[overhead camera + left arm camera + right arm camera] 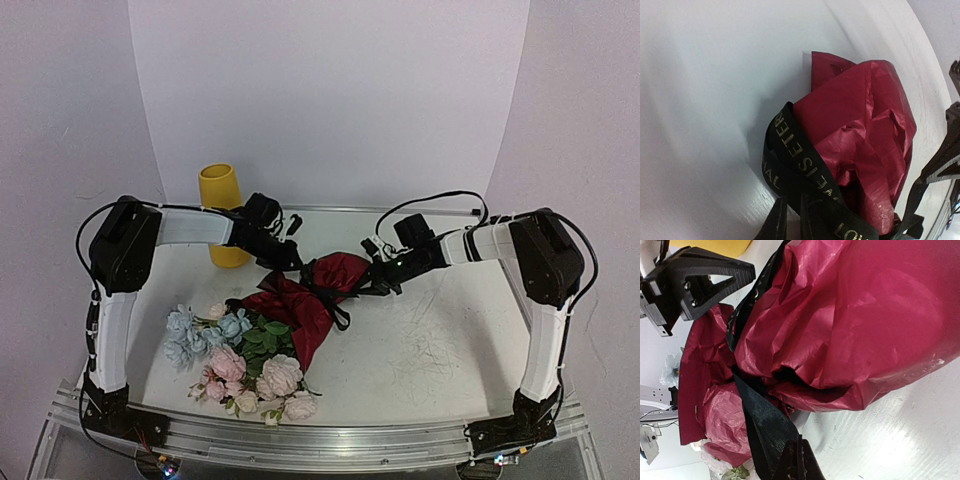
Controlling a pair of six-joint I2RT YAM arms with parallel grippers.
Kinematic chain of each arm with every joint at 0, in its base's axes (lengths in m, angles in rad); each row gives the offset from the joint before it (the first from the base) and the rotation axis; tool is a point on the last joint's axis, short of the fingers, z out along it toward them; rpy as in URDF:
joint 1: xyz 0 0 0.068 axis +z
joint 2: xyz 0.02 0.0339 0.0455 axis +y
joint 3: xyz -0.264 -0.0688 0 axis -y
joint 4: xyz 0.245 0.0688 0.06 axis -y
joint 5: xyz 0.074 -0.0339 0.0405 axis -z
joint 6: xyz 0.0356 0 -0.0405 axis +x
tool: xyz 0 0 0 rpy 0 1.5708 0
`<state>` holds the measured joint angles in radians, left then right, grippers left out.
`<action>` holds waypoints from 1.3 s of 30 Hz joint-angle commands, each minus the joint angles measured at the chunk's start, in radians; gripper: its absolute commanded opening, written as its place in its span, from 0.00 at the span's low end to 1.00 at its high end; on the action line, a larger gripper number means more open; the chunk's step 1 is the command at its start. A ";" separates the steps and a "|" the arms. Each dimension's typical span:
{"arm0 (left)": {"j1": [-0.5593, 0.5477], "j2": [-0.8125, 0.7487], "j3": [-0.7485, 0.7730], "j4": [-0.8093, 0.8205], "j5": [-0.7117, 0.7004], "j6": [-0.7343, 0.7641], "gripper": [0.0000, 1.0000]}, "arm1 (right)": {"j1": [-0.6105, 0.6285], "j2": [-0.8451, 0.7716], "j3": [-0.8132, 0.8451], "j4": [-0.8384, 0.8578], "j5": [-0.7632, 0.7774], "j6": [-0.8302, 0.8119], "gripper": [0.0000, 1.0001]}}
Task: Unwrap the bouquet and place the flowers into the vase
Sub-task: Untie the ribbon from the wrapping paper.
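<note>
My right fingers were clamped on a black ribbon tail, my left fingers slightly open at its loop around crinkled dark red wrapping paper. The pink, blue and cream rose bouquet lay on the white table, yellow cylindrical vase behind.

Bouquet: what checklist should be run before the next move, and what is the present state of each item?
1. Right gripper shut on the ribbon: ok.
2. Left gripper, slightly open at the ribbon, firm hold: cannot tell.
3. Ribbon undone: not ok, it loops around the paper.
4. Flowers free of paper: not ok, stems wrapped.
5. Vase upright behind the left arm: ok.
</note>
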<state>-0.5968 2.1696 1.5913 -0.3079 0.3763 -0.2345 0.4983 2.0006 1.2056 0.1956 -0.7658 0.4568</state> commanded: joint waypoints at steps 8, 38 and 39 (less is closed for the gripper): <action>-0.003 -0.004 0.139 -0.071 -0.034 -0.087 0.67 | -0.002 -0.005 0.042 -0.043 -0.011 -0.024 0.00; 0.018 0.168 0.276 -0.217 0.071 -0.144 0.47 | -0.002 0.004 0.047 -0.047 -0.023 -0.023 0.00; 0.018 0.170 0.276 -0.217 0.073 -0.145 0.46 | -0.003 0.004 0.047 -0.047 -0.023 -0.022 0.00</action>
<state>-0.5824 2.3222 1.8420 -0.5238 0.4212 -0.3703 0.4969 2.0006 1.2221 0.1795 -0.7670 0.4454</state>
